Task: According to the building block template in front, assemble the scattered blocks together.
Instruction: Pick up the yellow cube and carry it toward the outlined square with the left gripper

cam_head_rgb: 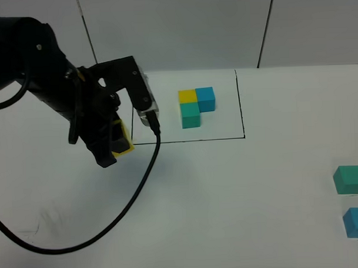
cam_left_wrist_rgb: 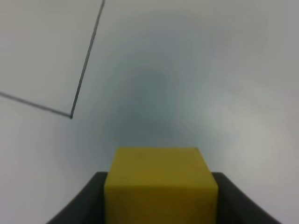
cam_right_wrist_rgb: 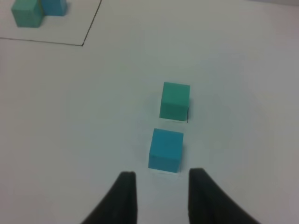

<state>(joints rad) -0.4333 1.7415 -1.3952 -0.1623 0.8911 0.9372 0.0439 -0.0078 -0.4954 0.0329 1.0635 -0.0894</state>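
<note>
The template [cam_head_rgb: 196,106] is a yellow, blue and teal-green L of cubes inside a black drawn rectangle at the back middle; part of it shows in the right wrist view [cam_right_wrist_rgb: 33,10]. My left gripper [cam_head_rgb: 116,142] is shut on the loose yellow cube [cam_head_rgb: 126,142], held above the table by the rectangle's front left corner; the cube shows at the lower middle of the left wrist view [cam_left_wrist_rgb: 160,184]. The loose teal-green cube [cam_head_rgb: 349,179] and blue cube [cam_head_rgb: 357,222] sit at the far right. My right gripper [cam_right_wrist_rgb: 159,191] is open just short of the blue cube [cam_right_wrist_rgb: 166,149], with the teal-green cube [cam_right_wrist_rgb: 174,100] beyond.
The rectangle's black line and a corner [cam_left_wrist_rgb: 71,115] show on the white table under the left gripper. A black cable [cam_head_rgb: 126,212] from the left arm loops over the table's left front area.
</note>
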